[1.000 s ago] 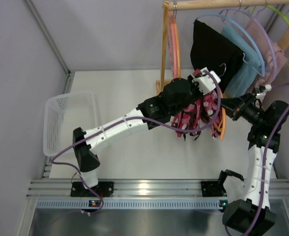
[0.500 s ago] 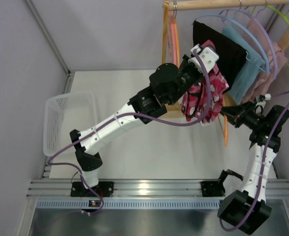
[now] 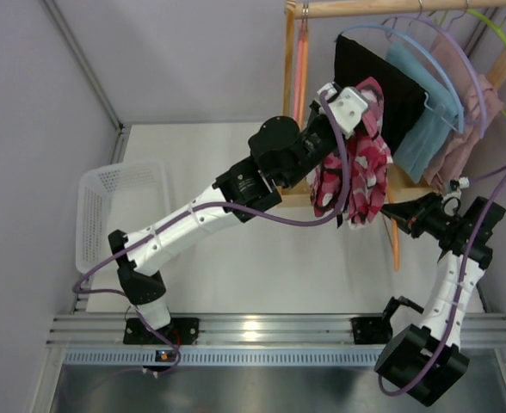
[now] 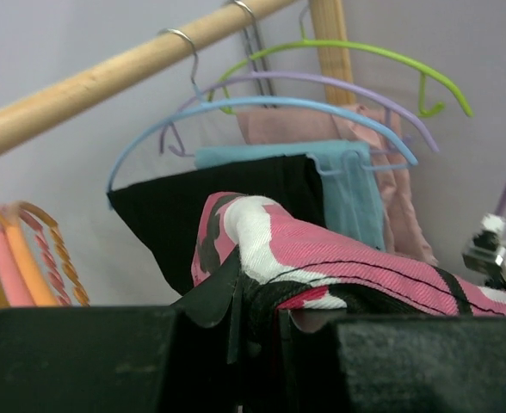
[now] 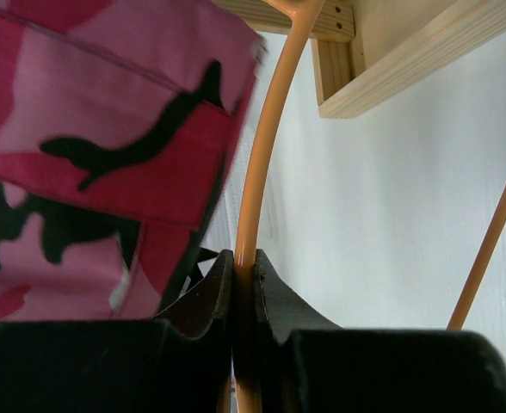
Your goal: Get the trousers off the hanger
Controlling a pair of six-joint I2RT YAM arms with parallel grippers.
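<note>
My left gripper (image 3: 362,101) is shut on the pink, white and black camouflage trousers (image 3: 356,168) and holds them up high in front of the rail; the cloth hangs down from the jaws. In the left wrist view the gripper (image 4: 257,301) pinches a fold of that cloth (image 4: 339,254). My right gripper (image 3: 399,215) is shut on the thin orange hanger (image 3: 396,245), to the right of the trousers; its wire (image 5: 270,129) runs between the closed jaws of the gripper (image 5: 244,275). The plain black trousers (image 3: 382,77) hang on a blue hanger (image 4: 262,103) on the rail.
A wooden rail (image 3: 382,7) on a wooden rack (image 3: 287,86) carries several hangers with teal (image 3: 425,112) and dusty pink (image 3: 468,120) garments, plus bare orange hangers (image 3: 302,60). A white basket (image 3: 120,211) stands at the table's left edge.
My left gripper has lifted the camouflage trousers up and back towards the rail. The right gripper has kept hold of the orange hanger, which now hangs apart from the cloth.
</note>
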